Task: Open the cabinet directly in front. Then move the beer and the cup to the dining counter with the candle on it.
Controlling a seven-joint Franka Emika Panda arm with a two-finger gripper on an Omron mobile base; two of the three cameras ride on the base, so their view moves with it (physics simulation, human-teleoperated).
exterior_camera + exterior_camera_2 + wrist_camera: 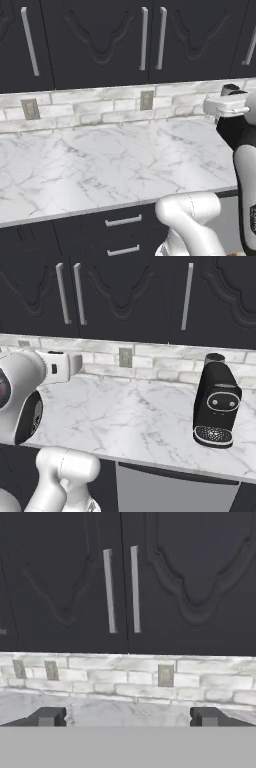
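Observation:
The black cabinet (pixel 165 587) hangs on the wall straight ahead, both carved doors shut. Its two long silver bar handles (pixel 109 591) stand side by side at the middle seam, and they also show in the base views (pixel 144 38) (pixel 62 293). My gripper (pixel 127 717) is open with nothing between its fingertips (pixel 47 716). It hovers above the marble worktop, below the doors and facing them. The white hand (pixel 225 106) sits out in front of the tile backsplash. The beer, the cup, the dining counter and the candle are out of view.
A marble worktop (pixel 100 165) runs below a tile backsplash with outlets (pixel 146 100). A black coffee machine (pixel 217 406) stands on it to the right of the hand. Dark drawers with short handles (pixel 123 220) lie under the worktop's front edge.

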